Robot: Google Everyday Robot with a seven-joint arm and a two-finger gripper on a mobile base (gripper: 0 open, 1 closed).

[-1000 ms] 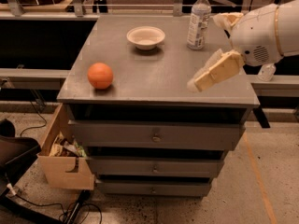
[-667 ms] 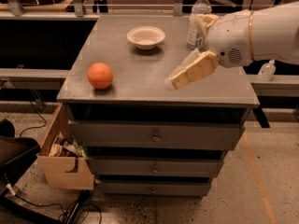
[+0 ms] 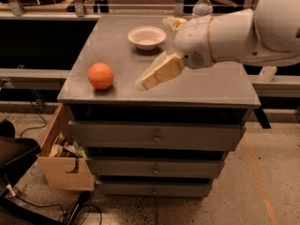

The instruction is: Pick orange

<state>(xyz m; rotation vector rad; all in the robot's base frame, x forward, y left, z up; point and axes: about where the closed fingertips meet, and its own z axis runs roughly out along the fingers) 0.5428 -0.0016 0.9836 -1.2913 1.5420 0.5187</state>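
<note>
On the table [image 3: 211, 86], the orange [image 3: 101, 75] is not yet grasped; the end effector [image 3: 146, 81] is poised near it, empty, wide open.

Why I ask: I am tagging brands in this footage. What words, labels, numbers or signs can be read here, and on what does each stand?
No text can be read.
water bottle: nothing legible on the part that shows.
Contents of the cardboard box: any print is too blurred.
orange, bowl, cabinet: no markings visible.
gripper, above the cabinet top beside the orange and apart from it: no markings visible.
</note>
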